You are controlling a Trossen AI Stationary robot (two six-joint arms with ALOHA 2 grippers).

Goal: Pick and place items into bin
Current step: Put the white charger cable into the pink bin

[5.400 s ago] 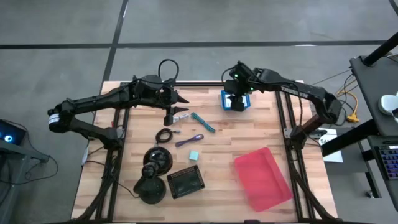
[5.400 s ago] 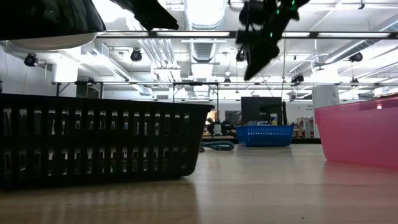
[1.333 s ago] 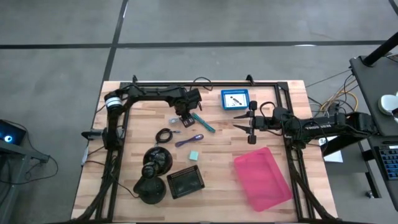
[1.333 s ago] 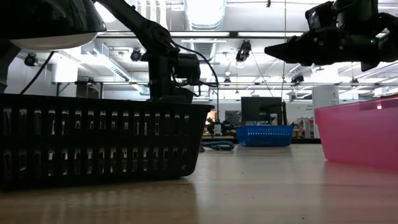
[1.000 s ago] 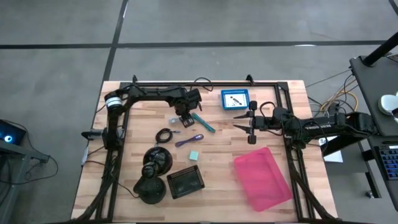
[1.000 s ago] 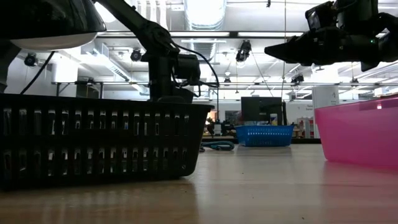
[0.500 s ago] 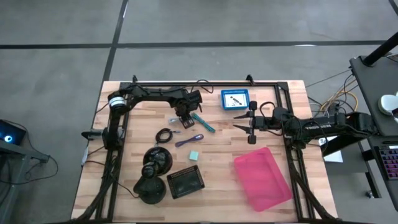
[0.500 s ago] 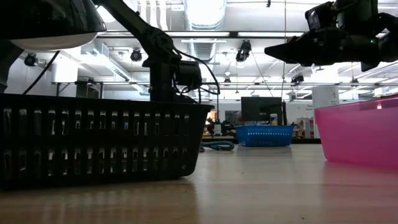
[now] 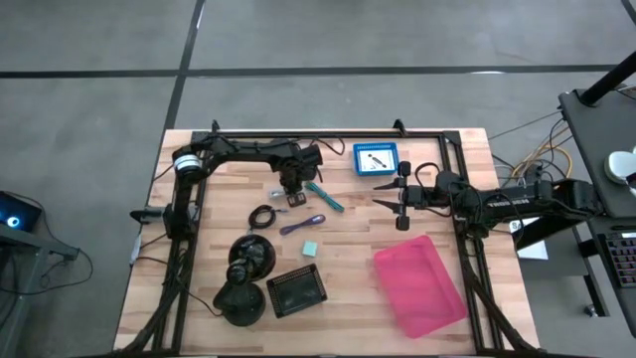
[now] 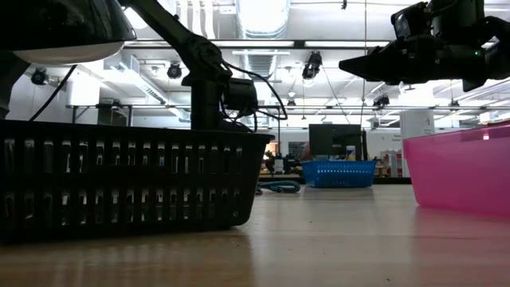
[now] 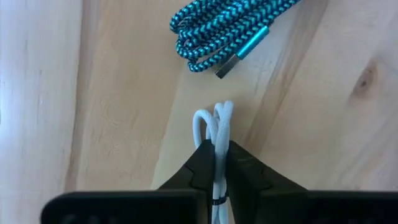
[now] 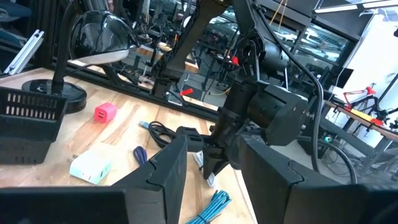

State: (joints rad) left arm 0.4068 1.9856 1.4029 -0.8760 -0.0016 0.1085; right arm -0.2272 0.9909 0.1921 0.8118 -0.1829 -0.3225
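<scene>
Left tool (image 11: 219, 163) clamps a bundled white cable (image 11: 214, 124) on the bench (image 11: 112, 112); right tool (image 9: 390, 194) hovers half-open.

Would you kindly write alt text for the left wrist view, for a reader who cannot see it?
The left gripper is shut on a bundled white cable lying on the pale wooden table. Just beyond it, apart from it, lies a coiled teal-and-black braided cable with a metal plug.

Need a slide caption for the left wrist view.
Left tool shut on a white cable bundle, beside a teal braided cable on the wooden table.
</scene>
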